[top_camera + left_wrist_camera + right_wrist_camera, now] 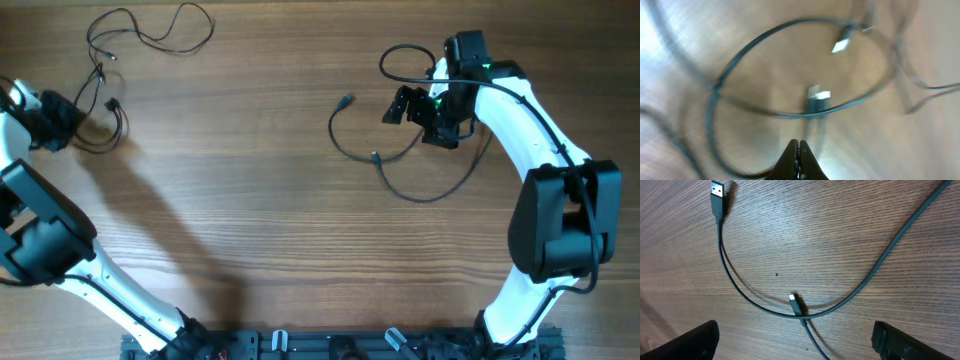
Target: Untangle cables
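Left gripper [799, 159] with jaws pressed shut at the far-left edge of the table [250, 200], arm bent up from its near edge; right gripper [403, 106] spread wide over its far-right part.

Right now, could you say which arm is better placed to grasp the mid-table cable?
The right arm, I'd say: its jaws stand open over that cable; the left arm, jaws shut, is at the far-left cables.
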Controlling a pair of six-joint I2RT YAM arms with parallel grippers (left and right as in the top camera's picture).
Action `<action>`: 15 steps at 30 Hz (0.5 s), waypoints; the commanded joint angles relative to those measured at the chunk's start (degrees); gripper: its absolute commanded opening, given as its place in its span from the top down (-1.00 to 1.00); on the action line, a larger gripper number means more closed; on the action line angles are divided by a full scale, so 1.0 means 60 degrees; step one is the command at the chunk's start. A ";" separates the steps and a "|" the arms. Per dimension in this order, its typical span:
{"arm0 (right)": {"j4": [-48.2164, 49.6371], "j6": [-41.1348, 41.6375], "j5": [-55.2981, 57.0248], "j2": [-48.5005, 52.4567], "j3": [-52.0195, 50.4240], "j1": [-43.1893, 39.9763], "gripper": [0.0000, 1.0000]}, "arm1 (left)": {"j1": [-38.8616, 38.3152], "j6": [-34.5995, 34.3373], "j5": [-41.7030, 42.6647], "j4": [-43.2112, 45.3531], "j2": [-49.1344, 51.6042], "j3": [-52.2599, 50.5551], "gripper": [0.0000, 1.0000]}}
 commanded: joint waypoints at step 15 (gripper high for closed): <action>0.0189 -0.0182 -0.0149 0.0076 -0.0004 0.0495 -0.99 | -0.2084 0.2350 -0.4149 0.1727 0.0168 -0.0025 -0.99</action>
